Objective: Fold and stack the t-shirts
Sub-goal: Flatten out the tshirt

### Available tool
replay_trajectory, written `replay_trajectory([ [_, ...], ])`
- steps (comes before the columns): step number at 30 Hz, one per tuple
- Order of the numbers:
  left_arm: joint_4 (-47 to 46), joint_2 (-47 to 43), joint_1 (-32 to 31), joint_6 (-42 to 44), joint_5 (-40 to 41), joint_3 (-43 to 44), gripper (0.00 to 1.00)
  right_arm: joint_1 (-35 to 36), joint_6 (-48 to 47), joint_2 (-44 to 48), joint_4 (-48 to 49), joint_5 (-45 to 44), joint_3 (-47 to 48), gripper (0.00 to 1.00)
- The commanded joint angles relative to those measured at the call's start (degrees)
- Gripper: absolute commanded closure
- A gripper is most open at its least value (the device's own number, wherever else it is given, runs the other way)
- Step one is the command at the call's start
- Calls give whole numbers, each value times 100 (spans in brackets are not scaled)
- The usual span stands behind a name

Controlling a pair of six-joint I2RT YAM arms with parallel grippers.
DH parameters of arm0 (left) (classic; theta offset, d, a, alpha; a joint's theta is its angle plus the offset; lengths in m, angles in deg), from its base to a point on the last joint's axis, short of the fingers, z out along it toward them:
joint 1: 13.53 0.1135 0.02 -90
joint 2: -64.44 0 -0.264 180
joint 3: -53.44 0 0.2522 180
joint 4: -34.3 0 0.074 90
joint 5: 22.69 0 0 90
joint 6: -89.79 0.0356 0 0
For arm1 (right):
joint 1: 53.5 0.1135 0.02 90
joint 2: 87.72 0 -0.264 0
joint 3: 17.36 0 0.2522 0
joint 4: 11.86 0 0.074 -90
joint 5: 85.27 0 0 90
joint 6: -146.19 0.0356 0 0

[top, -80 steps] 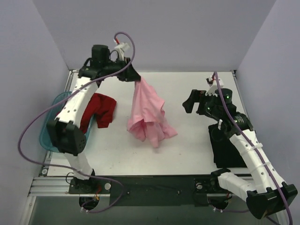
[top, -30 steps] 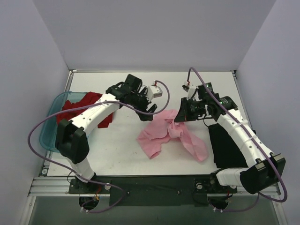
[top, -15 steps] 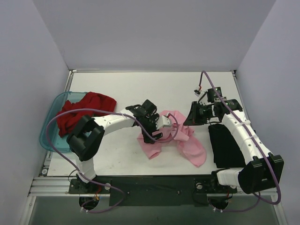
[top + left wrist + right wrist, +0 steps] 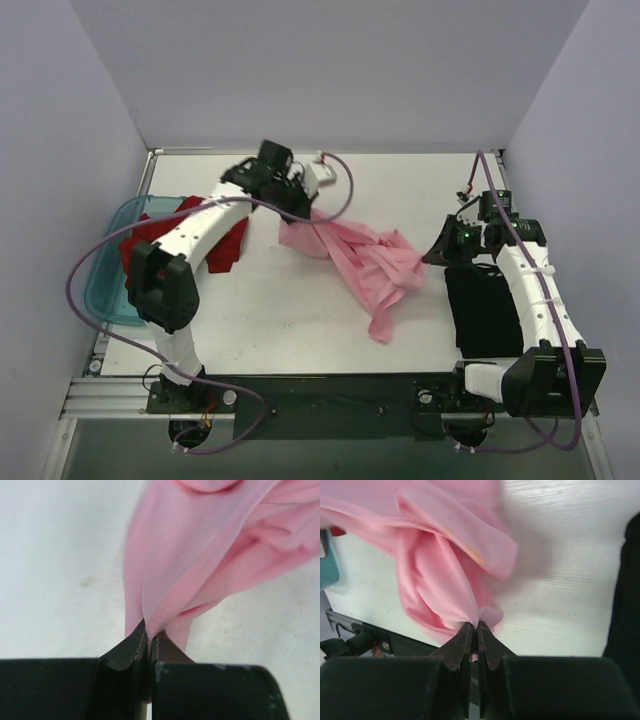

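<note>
Two grips hold the pink shirt (image 4: 360, 255): our left gripper (image 4: 149, 637) is clamped on one fold of it and our right gripper (image 4: 476, 626) on another. The cloth drapes bunched between them over the middle of the table (image 4: 280, 310). The red shirt (image 4: 228, 245) lies partly in the bin (image 4: 95, 295) at our left. The black shirt (image 4: 485, 315) lies flat beneath our right arm.

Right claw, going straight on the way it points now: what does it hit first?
The light pink cloth t-shirt it is pinching: the right claw points straight into that bunched fabric. Past it is probably the white table top, though depth is unclear.
</note>
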Motion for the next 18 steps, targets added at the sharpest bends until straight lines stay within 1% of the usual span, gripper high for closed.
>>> replay_trajectory([
  [1,1236,-898,886,-226,-1137,1413,97,-230,-324,100,-555,-545,108,100],
  [3,1632,-995,1018,29,-1305,1835,97,-238,-386,-32,-722,-599,231,100],
  [4,1920,-1013,1045,73,-1340,2132,97,-238,-395,-84,-775,-599,275,100],
  [5,2114,-1021,1106,82,-1367,2248,97,-221,-395,-111,-793,-520,284,100],
  [7,2178,-1048,1168,21,-1219,2643,97,-90,-421,-129,-767,-222,241,100],
  [9,2099,-1039,1160,-23,-851,3134,98,489,-430,-129,-670,-89,127,100],
  [10,2090,-996,1160,-67,-744,3276,98,1065,-430,-137,-548,76,-13,100],
  [11,2073,-899,1168,-154,-691,3617,98,1393,-352,-155,-338,252,-84,100],
  [12,2029,-829,1160,-181,-603,3777,98,1927,-281,-164,-170,541,-285,100],
  [13,1915,-732,1151,-277,-585,3996,98,2272,-176,-155,153,700,-357,100],
  [14,1836,-697,1151,-321,-576,4068,98,2910,-132,-138,322,902,-479,100],
  [15,1722,-583,1125,-400,-585,4216,98,3143,-27,-111,802,1026,-541,100],
  [16,1677,-521,1098,-418,-576,4270,98,3589,88,-15,1068,1271,-672,100],
  [17,1616,-390,994,-384,-576,4331,98,3707,376,38,1654,1334,-770,100],
  [18,1598,-319,906,-305,-559,4332,98,3821,500,117,1842,1335,-892,100],
])
